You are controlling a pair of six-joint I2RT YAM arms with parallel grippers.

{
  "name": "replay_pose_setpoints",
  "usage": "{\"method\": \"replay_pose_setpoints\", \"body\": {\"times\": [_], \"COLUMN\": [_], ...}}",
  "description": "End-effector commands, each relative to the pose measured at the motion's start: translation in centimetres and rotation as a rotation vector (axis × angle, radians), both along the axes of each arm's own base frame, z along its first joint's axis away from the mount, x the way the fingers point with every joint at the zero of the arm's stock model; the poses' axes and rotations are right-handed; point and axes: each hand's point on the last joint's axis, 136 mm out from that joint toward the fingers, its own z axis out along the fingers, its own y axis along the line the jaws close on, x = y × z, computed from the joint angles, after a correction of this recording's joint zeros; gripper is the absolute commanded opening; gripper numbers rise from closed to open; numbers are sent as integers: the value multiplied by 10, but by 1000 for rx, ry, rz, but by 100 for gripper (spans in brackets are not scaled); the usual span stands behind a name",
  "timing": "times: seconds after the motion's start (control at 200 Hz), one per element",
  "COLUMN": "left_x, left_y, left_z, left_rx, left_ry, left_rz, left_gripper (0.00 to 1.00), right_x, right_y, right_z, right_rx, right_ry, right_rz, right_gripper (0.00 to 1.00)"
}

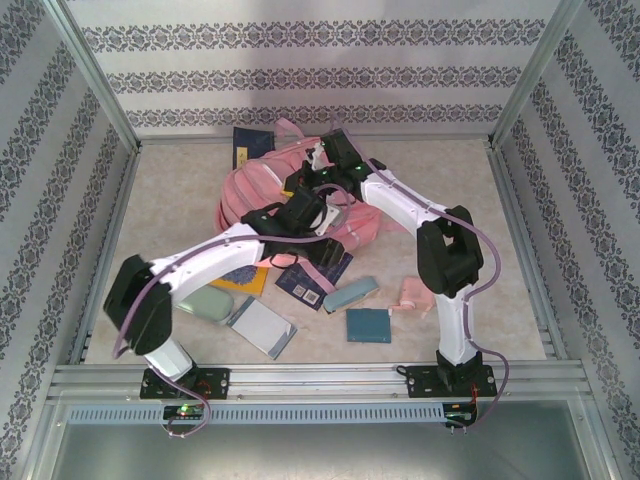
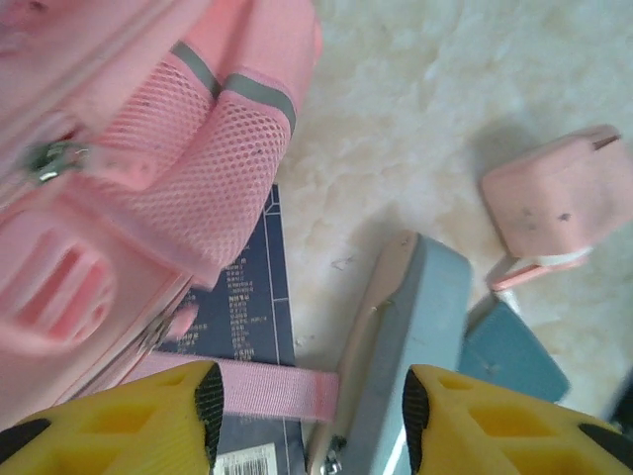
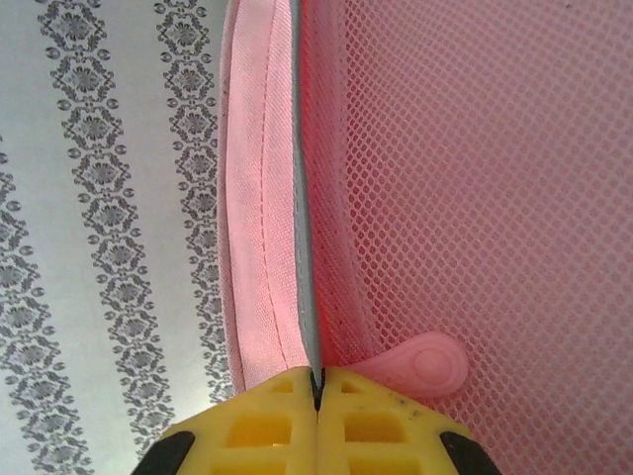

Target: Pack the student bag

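Note:
The student bag (image 1: 262, 192), a big pink backpack, lies at the table's middle. In the left wrist view its mesh pocket and zip (image 2: 138, 188) take up the upper left. My left gripper (image 2: 312, 416) is open beside the bag, yellow fingers (image 2: 148, 421) apart, above a loose pink strap (image 2: 267, 391) that crosses a dark blue book (image 2: 247, 312). My right gripper (image 3: 316, 384) is shut on the bag's grey-trimmed edge (image 3: 305, 247), holding it up, with pink mesh (image 3: 475, 198) and a pink rubber zip pull (image 3: 427, 366) at its right.
In front of the bag lie a light blue pencil case (image 1: 350, 292), a teal book (image 1: 368, 325), a small pink box (image 1: 412, 295), a grey notebook (image 1: 262, 328), a mint case (image 1: 208, 303) and a dark blue book (image 1: 310, 275). Patterned walls enclose the table.

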Motion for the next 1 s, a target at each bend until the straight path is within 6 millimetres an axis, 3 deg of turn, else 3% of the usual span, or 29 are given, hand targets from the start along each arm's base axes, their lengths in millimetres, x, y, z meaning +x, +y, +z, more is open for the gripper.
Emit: {"method": "replay_pose_setpoints", "body": {"times": [0.0, 0.135, 0.245, 0.425, 0.55, 0.63, 0.994], "left_x": [-18, -32, -30, -10, 9, 20, 91], "left_y": [19, 34, 63, 130, 156, 171, 206], "left_z": [35, 65, 81, 97, 114, 109, 62], "left_rx": [6, -51, -69, -133, -289, -311, -479], "left_ry": [-10, -1, 10, 70, 123, 123, 249], "left_rz": [24, 66, 198, 513, 656, 729, 923], "left_gripper": [53, 55, 53, 57, 58, 66, 76], "right_x": [-5, -6, -3, -7, -16, -22, -45], "right_y": [-14, -22, -35, -52, -50, -48, -47], "right_z": [36, 45, 60, 76, 75, 76, 90], "right_rx": [5, -45, -106, -131, -103, -83, 49], "right_ry": [-196, -313, -436, -537, -560, -571, -580], "right_rz": [73, 113, 110, 126, 173, 207, 294], "right_gripper": [0, 0, 0, 0, 0, 0, 0]}}
